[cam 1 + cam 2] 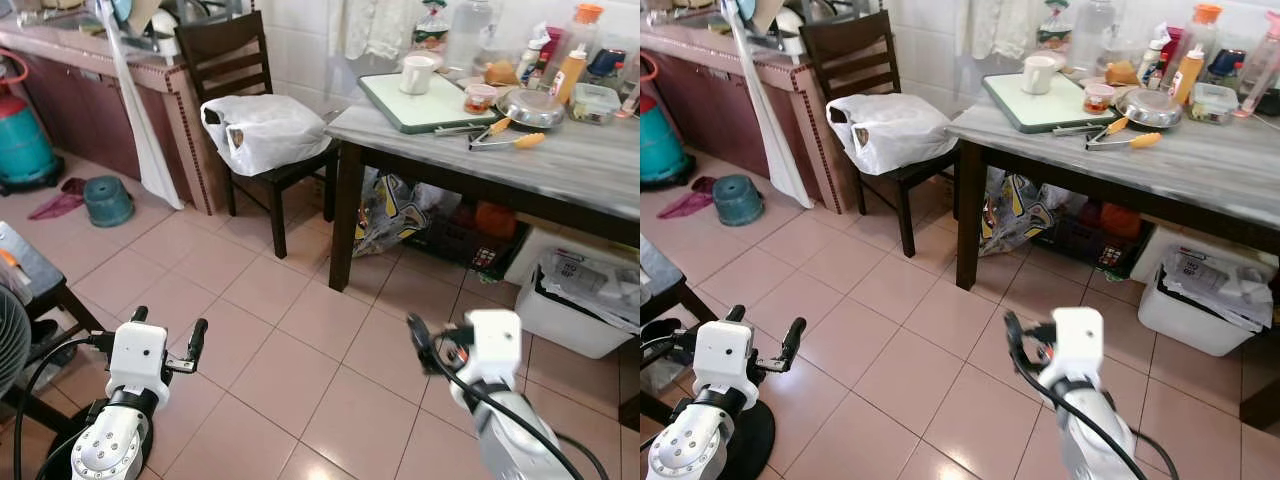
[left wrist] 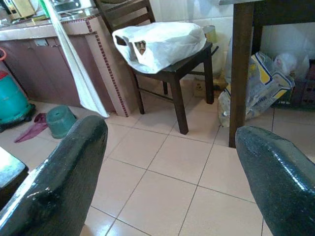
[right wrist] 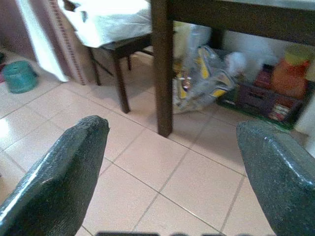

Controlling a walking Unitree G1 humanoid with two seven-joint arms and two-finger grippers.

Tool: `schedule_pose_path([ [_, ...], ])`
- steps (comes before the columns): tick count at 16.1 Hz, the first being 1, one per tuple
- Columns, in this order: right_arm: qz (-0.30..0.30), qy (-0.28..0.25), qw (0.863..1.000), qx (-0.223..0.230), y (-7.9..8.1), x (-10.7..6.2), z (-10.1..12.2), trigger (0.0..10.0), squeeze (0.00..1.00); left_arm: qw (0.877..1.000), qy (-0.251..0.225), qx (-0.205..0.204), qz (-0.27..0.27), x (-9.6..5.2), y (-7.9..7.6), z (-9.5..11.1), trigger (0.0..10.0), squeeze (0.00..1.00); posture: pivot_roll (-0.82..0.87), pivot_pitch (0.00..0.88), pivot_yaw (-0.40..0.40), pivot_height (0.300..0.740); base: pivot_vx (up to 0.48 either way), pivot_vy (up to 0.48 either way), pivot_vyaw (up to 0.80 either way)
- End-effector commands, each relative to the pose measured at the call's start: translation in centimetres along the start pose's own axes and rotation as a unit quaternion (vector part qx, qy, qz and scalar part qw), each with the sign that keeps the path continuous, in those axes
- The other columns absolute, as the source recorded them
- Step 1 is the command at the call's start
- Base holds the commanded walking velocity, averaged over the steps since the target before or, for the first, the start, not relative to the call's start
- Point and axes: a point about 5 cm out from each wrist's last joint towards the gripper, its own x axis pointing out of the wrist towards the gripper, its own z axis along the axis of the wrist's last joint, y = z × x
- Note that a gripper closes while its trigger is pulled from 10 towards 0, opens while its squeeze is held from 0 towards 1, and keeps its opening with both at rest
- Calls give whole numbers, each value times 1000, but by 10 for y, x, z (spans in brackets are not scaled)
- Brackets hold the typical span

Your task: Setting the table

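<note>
Above tiles, both grippers' fingers (image 2: 59, 177) apart.

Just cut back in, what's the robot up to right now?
Nothing is being handled yet. The robot stands on the tiled floor, short of the table, with both arms held low in front of it. The left gripper and right gripper are both open and empty. On the table sit a white mug on a green tray, a metal bowl and tongs. A white plastic bag lies on the chair.
</note>
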Motion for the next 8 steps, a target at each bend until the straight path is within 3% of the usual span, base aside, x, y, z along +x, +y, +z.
schedule_pose_path([
  [1,-7,-28,1000,-1,-3,-2,12,10000,0,1000,3,0,4,0,1,1,10000,0,-26,0,8,740,0,0,0],
  [5,-4,-45,999,-21,-1,-5,18,10000,0,1000,-15,-11,-18,15,-16,5,10000,0,-61,0,21,740,0,0,0],
  [8,-10,-39,999,-19,-3,-8,14,10000,0,999,-23,-15,-27,28,-20,12,10000,0,-72,0,34,740,0,0,-660],
])
